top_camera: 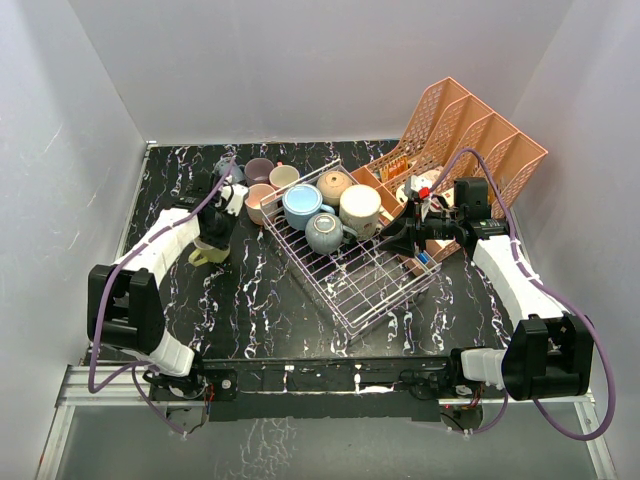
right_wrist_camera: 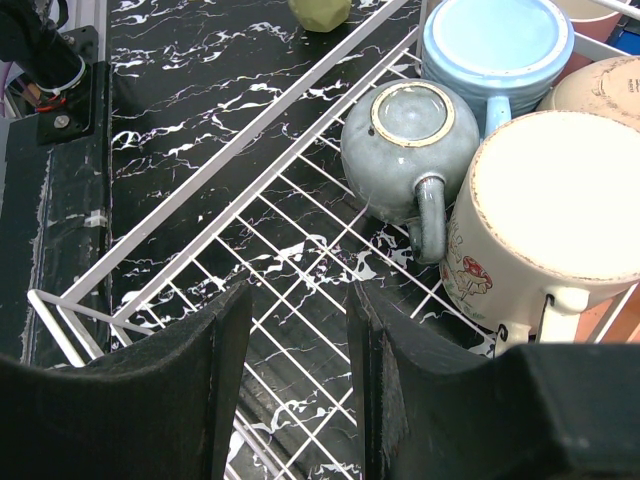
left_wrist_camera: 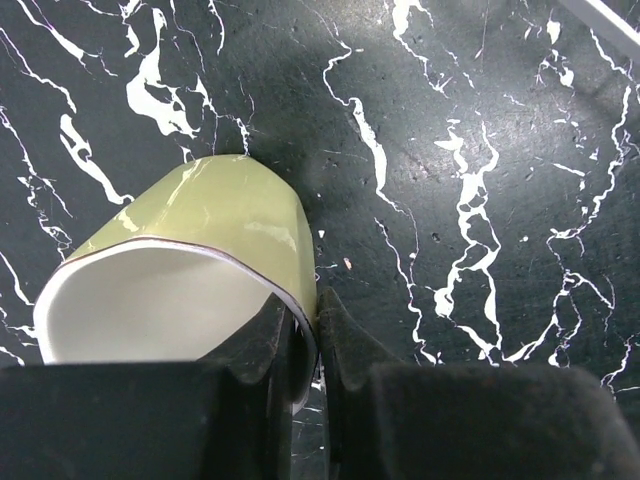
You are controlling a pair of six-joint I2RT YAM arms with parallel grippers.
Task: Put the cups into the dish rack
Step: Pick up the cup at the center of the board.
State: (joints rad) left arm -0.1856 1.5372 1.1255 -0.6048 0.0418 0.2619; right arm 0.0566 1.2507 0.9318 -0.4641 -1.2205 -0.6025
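The wire dish rack (top_camera: 372, 285) lies in the middle of the table. Light blue (top_camera: 302, 205), grey-blue (top_camera: 324, 233), cream (top_camera: 360, 208) and tan (top_camera: 334, 184) cups stand upside down at its far end. My left gripper (top_camera: 213, 248) is left of the rack, shut on the rim of a yellow-green cup (left_wrist_camera: 215, 225) standing upright on the table; one finger (left_wrist_camera: 265, 335) is inside the rim, the other outside. My right gripper (right_wrist_camera: 298, 380) is open and empty above the rack floor (right_wrist_camera: 300, 250), beside the grey-blue cup (right_wrist_camera: 405, 140) and the cream cup (right_wrist_camera: 555, 210).
Mauve (top_camera: 258, 169), cream (top_camera: 285, 176), pink (top_camera: 259, 201) and grey (top_camera: 227, 170) cups stand on the table behind the rack's left corner. A salmon-pink lattice organiser (top_camera: 470, 130) stands at the back right, close behind my right arm.
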